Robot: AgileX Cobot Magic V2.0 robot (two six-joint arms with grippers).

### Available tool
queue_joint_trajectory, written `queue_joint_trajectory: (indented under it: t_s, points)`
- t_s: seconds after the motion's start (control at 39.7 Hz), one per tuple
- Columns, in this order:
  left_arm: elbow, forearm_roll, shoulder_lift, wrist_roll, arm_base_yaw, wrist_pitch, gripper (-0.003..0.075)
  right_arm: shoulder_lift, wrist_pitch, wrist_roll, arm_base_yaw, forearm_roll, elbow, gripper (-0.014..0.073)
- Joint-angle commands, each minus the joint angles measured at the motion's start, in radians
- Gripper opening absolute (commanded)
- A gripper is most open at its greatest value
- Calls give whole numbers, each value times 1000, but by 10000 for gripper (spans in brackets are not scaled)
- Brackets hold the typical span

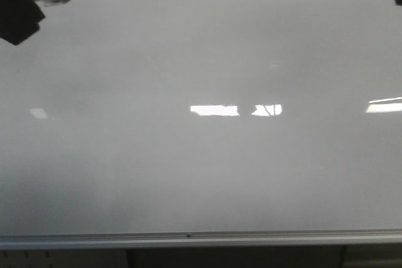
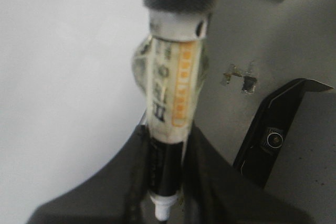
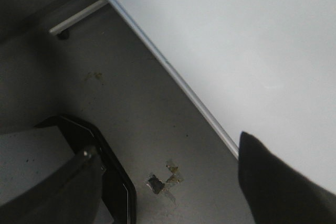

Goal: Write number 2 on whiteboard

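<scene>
Left gripper with jaws clamped on a marker, tip outermost, ready for writing, parked at the upper left corner of the whiteboard. No number 2 visible on the whiteboard yet. Right gripper with jaws spread wide, empty, beside the whiteboard's frame.

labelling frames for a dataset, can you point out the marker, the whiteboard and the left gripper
marker (image 2: 169,90): left wrist view, on its labelled barrel
whiteboard (image 1: 201,180): front view, on its bare surface
left gripper (image 2: 165,177): left wrist view, between its fingertips, shut on the marker
</scene>
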Motion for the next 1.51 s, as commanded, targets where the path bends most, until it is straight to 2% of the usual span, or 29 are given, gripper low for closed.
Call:
queue_joint_trajectory:
  t_s: [0.0, 0.1, 0.33, 0.68, 0.83, 1.06, 1.28, 1.49]
  points:
    - [-34, -30, 1, 9, -75, -33, 9, 30, -19, -79, 77, 30, -72, 561]
    - [-34, -30, 32, 9, -137, -33, 9, 78, -15, -127, 143, 30, -124, 561]
    - [-34, -28, 73, 9, -208, -60, 9, 198, 2, -161, 240, 30, -220, 561]
    - [-76, -28, 98, 9, -219, -56, 9, 332, -44, -163, 360, 30, -295, 559]
    - [-81, -24, 105, 10, -219, -50, 9, 336, -80, -163, 362, 43, -303, 559]
    - [-81, -12, 115, 10, -219, -40, 9, 336, -39, -163, 360, 43, -344, 555]
    - [-81, -10, 115, 10, -219, -40, 9, 340, -33, -163, 359, 36, -344, 419]
    - [-81, -10, 115, 10, -219, -40, 9, 360, -43, -163, 359, 36, -344, 414]
